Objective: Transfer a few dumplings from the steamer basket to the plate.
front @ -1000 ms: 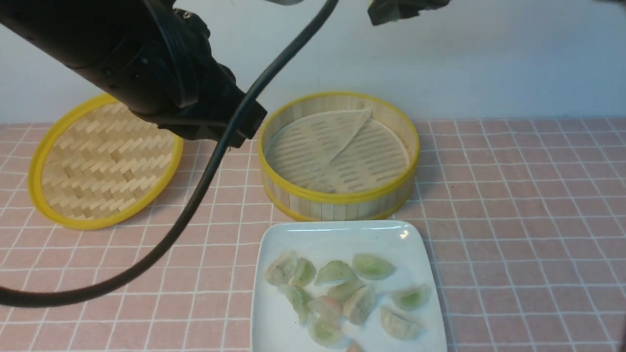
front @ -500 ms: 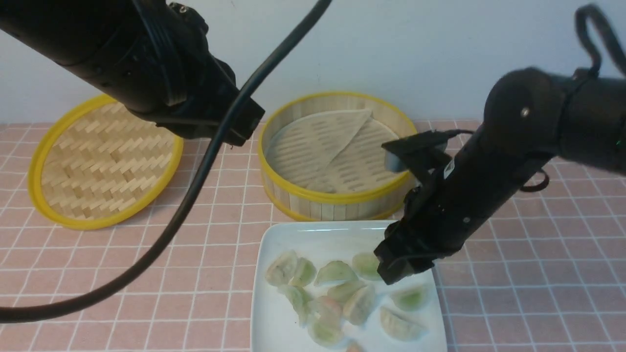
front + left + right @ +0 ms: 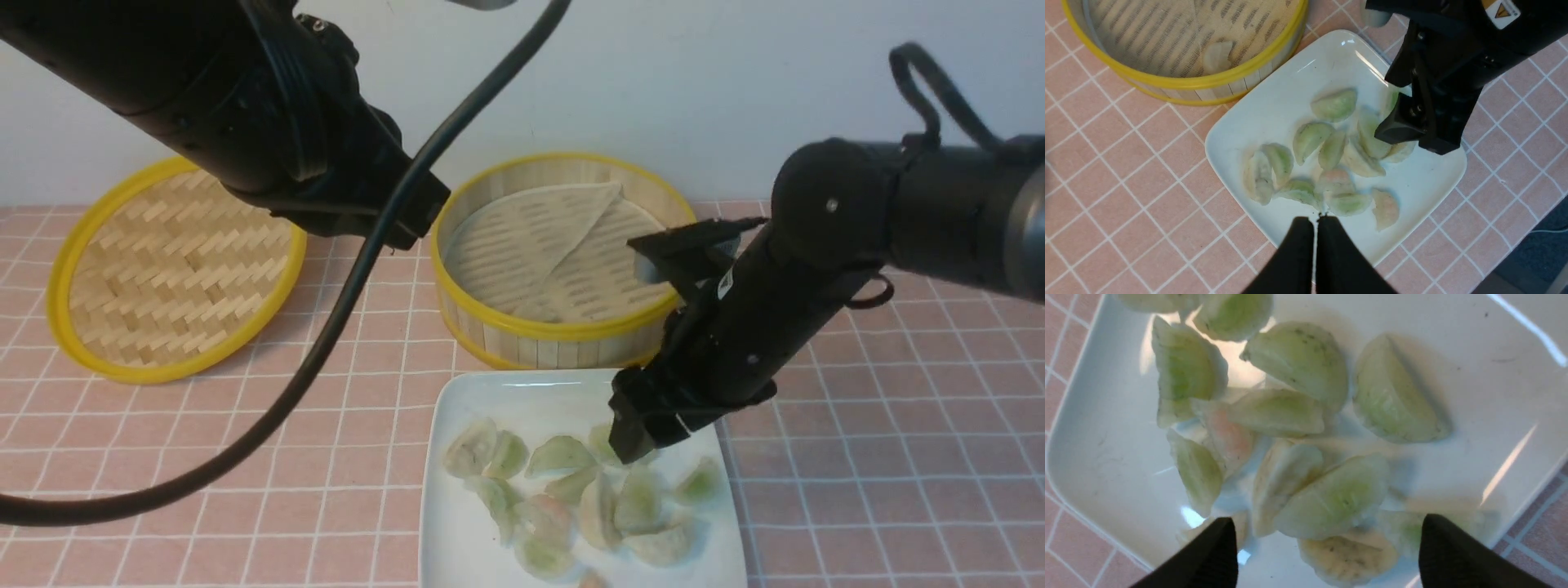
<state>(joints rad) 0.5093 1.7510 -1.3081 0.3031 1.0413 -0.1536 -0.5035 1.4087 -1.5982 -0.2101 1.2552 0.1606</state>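
Front view first: the right pincer (image 3: 633, 439) is hanging low over the white plate (image 3: 522, 392), tips nearly among the dumplings (image 3: 571, 490), which are lying heaped just below and to the left of it. The steamer basket (image 3: 563, 333) is sitting right behind the pincer, touching the plate's far edge, with its pale liner folded across the bottom. The left arm (image 3: 269, 139) is filling the upper left and trailing a black cable (image 3: 326, 327). The woven lid (image 3: 171, 269) is resting well off to the left. A pink tablecloth (image 3: 898, 408) with a white grid is covering the surface, and a plain pale wall (image 3: 735, 98) is rising behind it.

Left wrist view now: the left pincer (image 3: 1315, 220) is hovering above the plate's near edge, its fingers pressed together and gripping nothing. The dumplings are lying just beyond its tips. A lone dumpling (image 3: 1216, 55) is sitting inside the basket, farther off. A dark strip is showing past the table's corner.

Right wrist view: the right pincer's fingers (image 3: 1220, 547) are standing spread wide, straddling the nearest dumplings and clamping none, with glossy plate all around.
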